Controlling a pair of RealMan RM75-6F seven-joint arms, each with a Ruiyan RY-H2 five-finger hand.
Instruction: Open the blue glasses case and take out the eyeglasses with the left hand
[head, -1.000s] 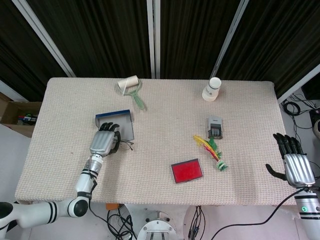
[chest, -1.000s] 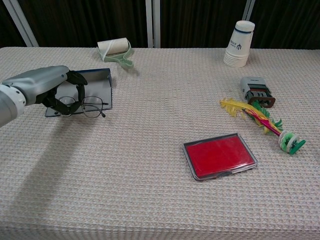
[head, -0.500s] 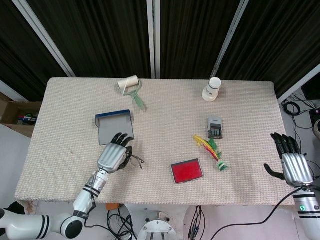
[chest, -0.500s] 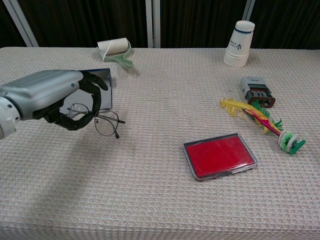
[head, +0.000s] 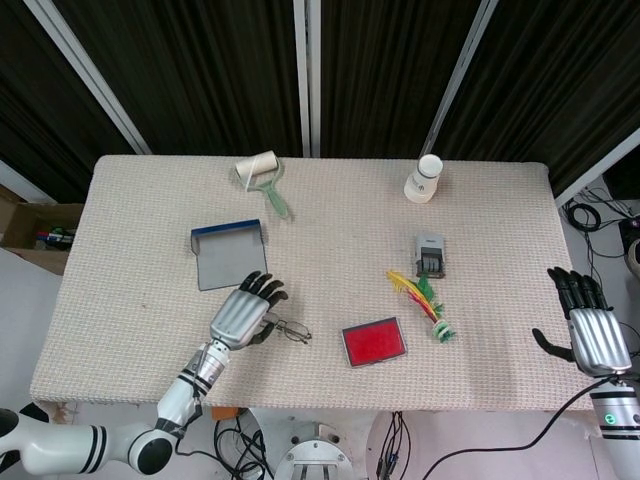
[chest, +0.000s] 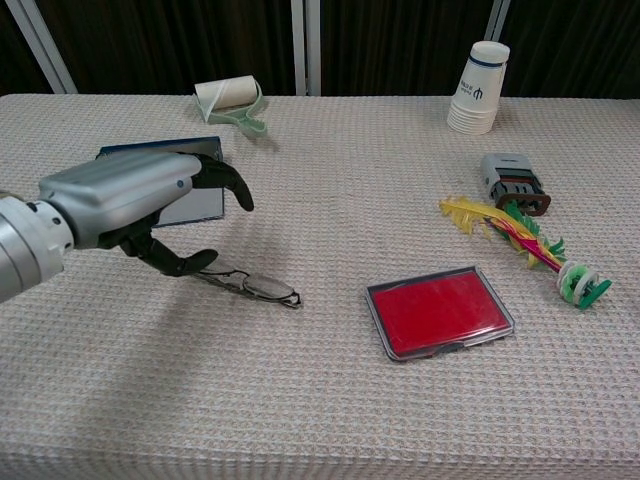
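Eyeglasses (chest: 252, 286) lie on the table beside the left hand (chest: 135, 200).

We see a table (chest: 330, 400) covered in coarse woven cloth, matt beige. The left hand (chest: 130, 205) has a smooth brushed-metal back. The eyeglasses (chest: 255, 288) look thin wire. The red case (chest: 438, 310) shines like glossy plastic.
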